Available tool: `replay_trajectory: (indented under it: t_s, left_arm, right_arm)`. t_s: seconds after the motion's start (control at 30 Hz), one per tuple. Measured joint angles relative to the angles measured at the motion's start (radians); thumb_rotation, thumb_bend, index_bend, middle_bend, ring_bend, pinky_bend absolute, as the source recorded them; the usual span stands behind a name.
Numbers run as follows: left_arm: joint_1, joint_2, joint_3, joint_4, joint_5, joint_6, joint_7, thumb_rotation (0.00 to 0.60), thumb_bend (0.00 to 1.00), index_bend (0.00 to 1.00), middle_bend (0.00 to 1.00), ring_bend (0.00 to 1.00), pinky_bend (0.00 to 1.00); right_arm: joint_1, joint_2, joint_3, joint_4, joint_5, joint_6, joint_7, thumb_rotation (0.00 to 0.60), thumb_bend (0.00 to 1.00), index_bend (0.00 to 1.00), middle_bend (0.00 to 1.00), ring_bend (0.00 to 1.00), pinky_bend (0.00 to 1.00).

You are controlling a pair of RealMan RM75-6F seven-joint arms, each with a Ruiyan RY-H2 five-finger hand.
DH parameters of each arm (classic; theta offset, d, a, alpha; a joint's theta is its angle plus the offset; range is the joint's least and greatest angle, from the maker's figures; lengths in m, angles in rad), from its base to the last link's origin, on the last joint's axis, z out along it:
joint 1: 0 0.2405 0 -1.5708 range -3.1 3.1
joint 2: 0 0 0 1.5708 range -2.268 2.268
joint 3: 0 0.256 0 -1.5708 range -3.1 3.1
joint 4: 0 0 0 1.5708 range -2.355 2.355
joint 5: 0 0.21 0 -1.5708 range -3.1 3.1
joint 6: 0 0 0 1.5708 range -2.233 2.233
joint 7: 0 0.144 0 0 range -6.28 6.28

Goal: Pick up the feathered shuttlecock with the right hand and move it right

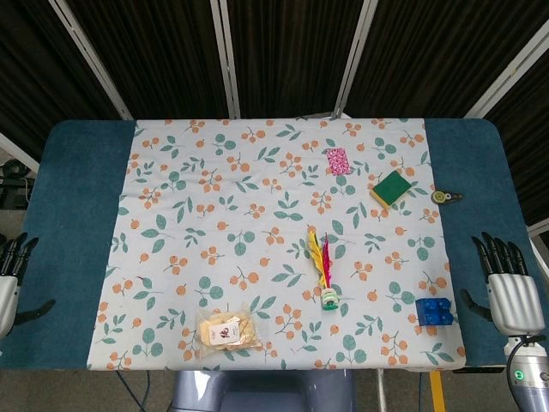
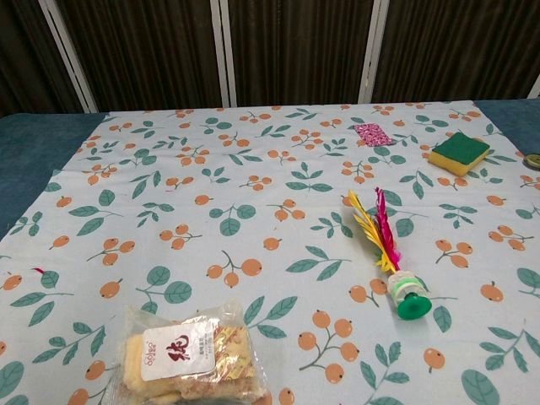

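Dark panelled backdrop behind a blue table [image 1: 81, 197] covered by a leaf-and-berry print cloth [image 1: 214, 172]; nothing has been lifted yet.

Feathered shuttlecock [image 1: 324, 273] lies flat on the cloth, right of centre and toward the near edge; green base points at the robot, yellow and pink feathers point away, so its long axis runs roughly near-to-far with a slight tilt (chest view confirms it resting on its side).

Right hand [image 1: 506, 279] hovers above the table's right edge, fingers extended and apart, holding nothing; shuttlecock lies well to its left, at about the same depth. Left hand [image 1: 10, 279] hovers at the far left edge, fingers likewise apart and empty, and is clearly the farther of the two.

Judgement: right hand must travel leftward across the cloth; blue block [image 1: 435, 311] sits between hand and shuttlecock, slightly nearer the robot, so the path should pass above or behind it; approaching across the shaft near the base looks the firmer hold.
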Motion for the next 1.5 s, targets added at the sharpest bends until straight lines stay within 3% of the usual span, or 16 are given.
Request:
replay_trajectory:
  t_s: [0.93, 1.2, 1.5]
  left_arm:
    - [0.000, -0.002, 0.000, -0.001, 0.011, 0.008, -0.002, 0.600, 0.11, 0.00, 0.00, 0.00, 0.00]
    - [0.002, -0.009, -0.005, 0.004, 0.019, 0.023, -0.033, 0.600, 0.11, 0.00, 0.00, 0.00, 0.00]
    - [0.005, -0.010, -0.003, 0.007, 0.010, 0.020, -0.013, 0.600, 0.11, 0.00, 0.00, 0.00, 0.00]
  right_arm:
    - [0.028, 0.006, 0.008, 0.026, -0.024, -0.019, 0.031, 0.600, 0.15, 0.08, 0.00, 0.00, 0.00]
    - [0.154, 0.006, 0.027, 0.158, -0.134, -0.090, 0.154, 0.600, 0.13, 0.22, 0.02, 0.00, 0.00]
    - [0.369, -0.044, 0.020, 0.329, -0.317, -0.172, 0.312, 0.600, 0.10, 0.28, 0.08, 0.00, 0.00]
